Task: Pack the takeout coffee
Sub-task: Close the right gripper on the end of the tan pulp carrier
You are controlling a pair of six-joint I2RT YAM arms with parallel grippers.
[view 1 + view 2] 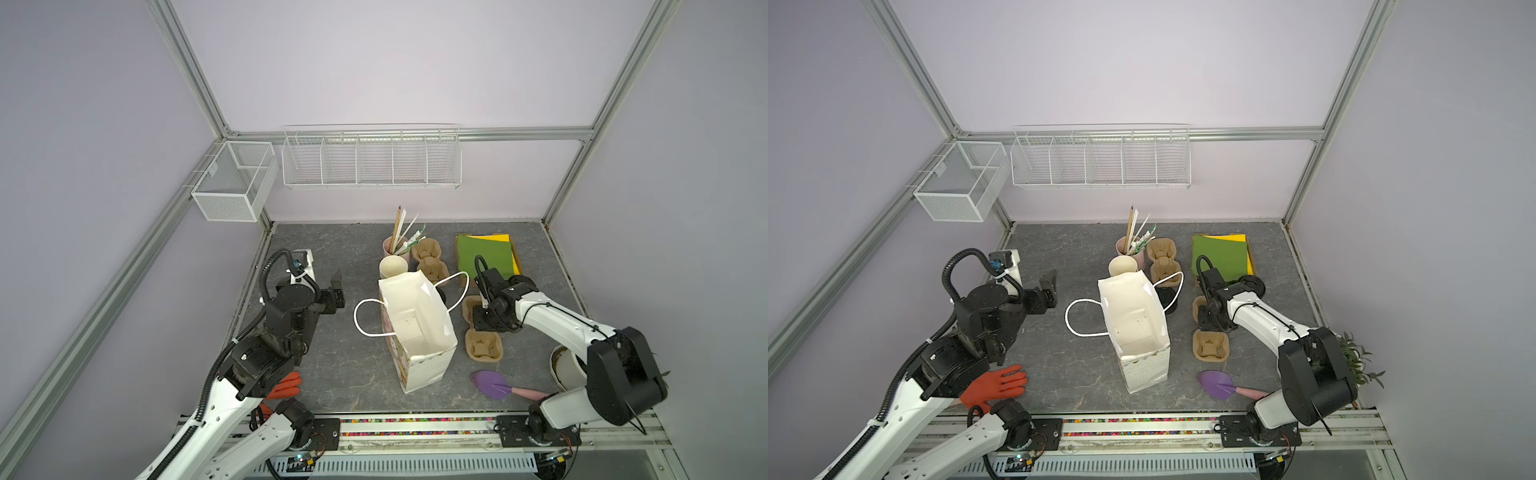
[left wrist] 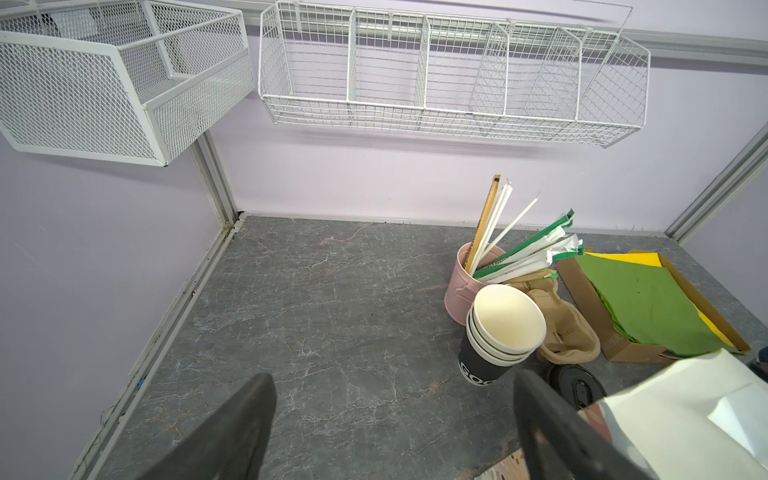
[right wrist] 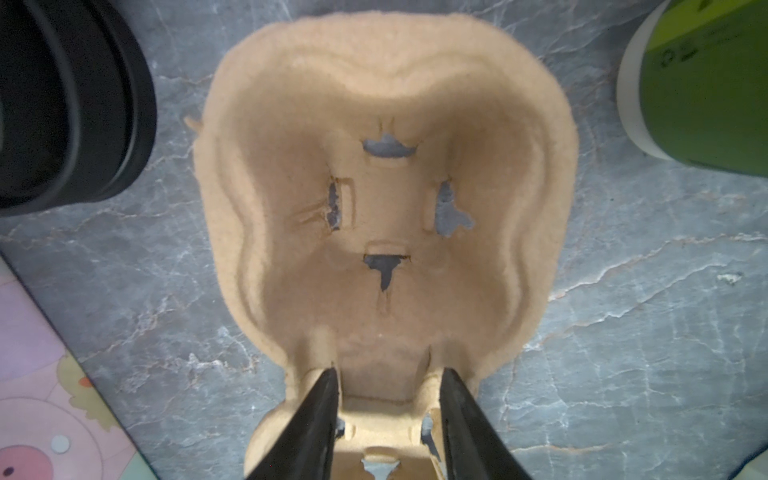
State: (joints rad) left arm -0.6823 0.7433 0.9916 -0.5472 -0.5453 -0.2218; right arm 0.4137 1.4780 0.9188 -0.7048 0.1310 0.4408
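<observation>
Our left gripper point(image 2: 392, 376) stood open; our right gripper point(image 3: 387, 370) straddled the middle ridge of the carrier point(image 3: 386, 104) near the coffee point(image 3: 75, 104). We could not tell whether it gripped.

You get soft, even light from above; only a faint shadow lies under the wire basket point(image 2: 424, 62). In the right wrist view, the pulp tray point(image 3: 386, 83) and the takeout coffee point(image 3: 70, 104) look fairly clear.

Left gripper point(image 2: 390, 386) aloft, jaws wide (right gripper point(image 3: 388, 374) low, jaws narrower)
</observation>
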